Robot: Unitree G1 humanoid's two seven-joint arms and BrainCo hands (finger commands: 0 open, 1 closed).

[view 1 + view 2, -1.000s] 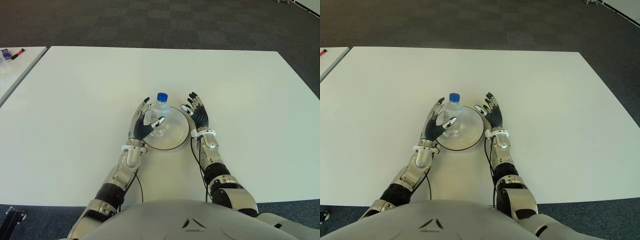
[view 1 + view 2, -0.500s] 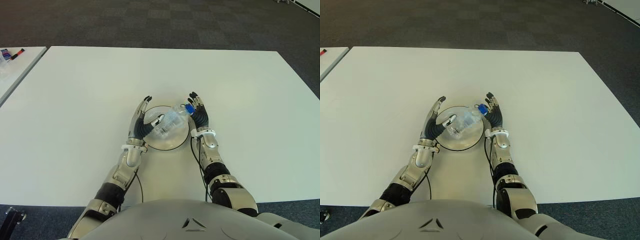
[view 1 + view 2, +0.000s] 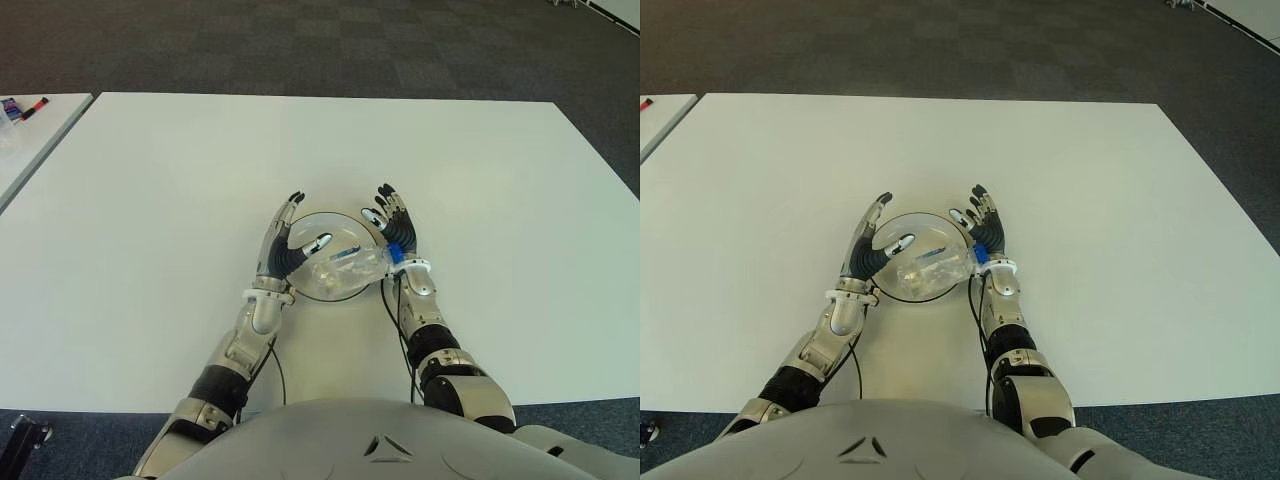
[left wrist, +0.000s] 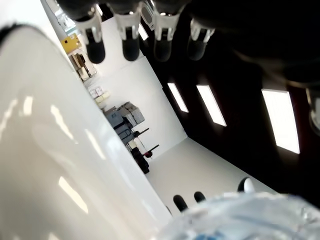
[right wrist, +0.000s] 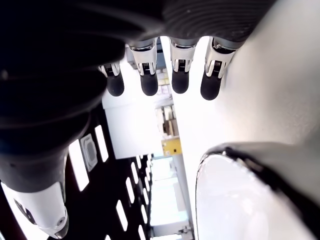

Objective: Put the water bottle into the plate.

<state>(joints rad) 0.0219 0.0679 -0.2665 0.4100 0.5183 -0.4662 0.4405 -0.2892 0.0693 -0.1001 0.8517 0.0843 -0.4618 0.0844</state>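
The water bottle (image 3: 348, 262) lies on its side in the plate (image 3: 318, 222), blue cap (image 3: 395, 254) against the right hand (image 3: 398, 232); left hand (image 3: 287, 250) alongside, both hands' fingers spread, gripping nothing; looks light, smooth, roll-prone; grasp mid-body.

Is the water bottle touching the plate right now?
Touching. In the left eye view the water bottle lies on its side across the plate, its blue cap over the rim by the right hand.
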